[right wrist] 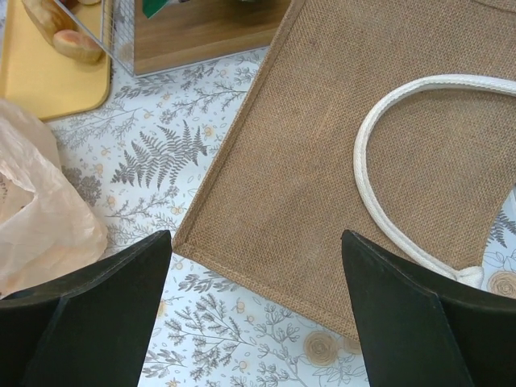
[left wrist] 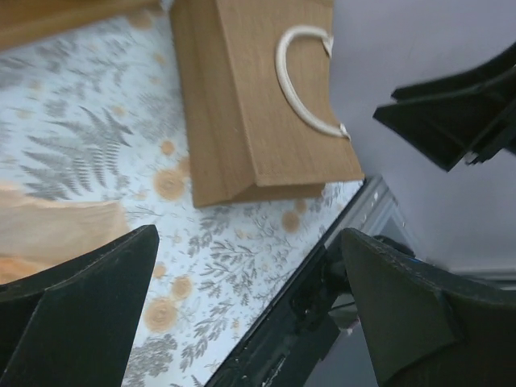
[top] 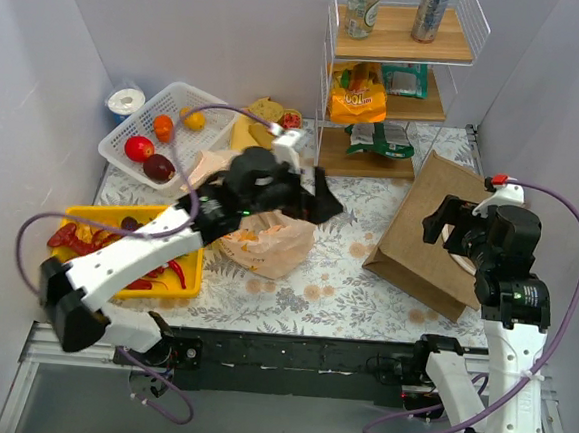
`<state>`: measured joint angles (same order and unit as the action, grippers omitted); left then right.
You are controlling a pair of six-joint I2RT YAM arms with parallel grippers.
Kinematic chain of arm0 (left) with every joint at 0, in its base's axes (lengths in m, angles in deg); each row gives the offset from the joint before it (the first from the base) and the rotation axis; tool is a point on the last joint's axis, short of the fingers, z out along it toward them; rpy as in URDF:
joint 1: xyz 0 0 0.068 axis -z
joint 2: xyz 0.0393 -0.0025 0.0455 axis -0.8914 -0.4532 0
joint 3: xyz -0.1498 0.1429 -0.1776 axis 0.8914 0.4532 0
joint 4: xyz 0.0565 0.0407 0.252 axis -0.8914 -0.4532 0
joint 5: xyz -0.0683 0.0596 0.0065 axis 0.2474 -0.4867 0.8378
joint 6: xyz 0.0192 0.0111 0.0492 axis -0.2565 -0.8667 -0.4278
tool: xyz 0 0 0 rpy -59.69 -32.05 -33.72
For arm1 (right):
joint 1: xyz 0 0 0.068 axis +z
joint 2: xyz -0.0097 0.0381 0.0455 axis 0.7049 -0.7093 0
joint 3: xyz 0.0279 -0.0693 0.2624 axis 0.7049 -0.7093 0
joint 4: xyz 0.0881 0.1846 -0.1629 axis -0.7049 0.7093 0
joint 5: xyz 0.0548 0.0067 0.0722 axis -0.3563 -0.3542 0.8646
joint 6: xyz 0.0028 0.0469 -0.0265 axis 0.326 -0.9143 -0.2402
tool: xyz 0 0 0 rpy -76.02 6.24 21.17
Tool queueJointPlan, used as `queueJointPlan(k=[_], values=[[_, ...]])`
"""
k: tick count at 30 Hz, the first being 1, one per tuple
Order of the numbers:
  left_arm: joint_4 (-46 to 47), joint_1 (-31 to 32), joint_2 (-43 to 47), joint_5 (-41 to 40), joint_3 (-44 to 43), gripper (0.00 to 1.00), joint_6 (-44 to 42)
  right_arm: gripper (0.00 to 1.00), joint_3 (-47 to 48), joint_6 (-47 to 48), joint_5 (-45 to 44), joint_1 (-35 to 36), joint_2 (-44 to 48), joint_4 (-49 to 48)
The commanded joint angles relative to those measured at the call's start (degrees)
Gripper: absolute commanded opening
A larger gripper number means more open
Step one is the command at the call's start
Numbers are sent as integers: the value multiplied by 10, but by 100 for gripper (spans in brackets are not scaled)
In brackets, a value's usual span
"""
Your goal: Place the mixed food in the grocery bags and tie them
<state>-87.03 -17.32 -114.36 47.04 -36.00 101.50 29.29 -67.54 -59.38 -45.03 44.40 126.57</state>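
Top external view: the crinkled peach-orange plastic bag [top: 267, 243] lies mid-bench [top: 345, 281]. The stiff brown bag with white handles [top: 417, 247] lies flat at right. The left end effector [top: 316, 201] and right end effector [top: 448, 221] hover spread and empty, one by each bag, probably staged to open the mouths before loading.

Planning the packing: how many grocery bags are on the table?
2. The peach plastic bag lies crumpled in the middle; the brown bag lies flat on the right side. Another could be hidden from view.
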Motion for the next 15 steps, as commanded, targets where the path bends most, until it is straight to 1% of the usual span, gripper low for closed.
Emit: queueJointPlan(k=[1,2,3,7,10,13,15], values=[[43,88,-147,-64,-64,98,-1,93,5,-26,-5,-1,22,-22],[44,99,-175,-63,-82,98,-4,93,6,-27,-6,-1,26,-23],[43,106,-227,-65,-112,98,-10,93,6,-30,-4,-1,34,-22],[44,118,-317,-79,-170,98,-32,92,13,-29,-3,-1,40,-7],[42,118,-372,-79,-204,98,-40,91,9,-29,-3,-1,47,-7],[45,119,-401,-77,-231,98,-42,91,1,-29,0,-1,54,-11],[50,120,-425,-71,-242,94,-43,91,-3,-27,1,-1,58,-10]])
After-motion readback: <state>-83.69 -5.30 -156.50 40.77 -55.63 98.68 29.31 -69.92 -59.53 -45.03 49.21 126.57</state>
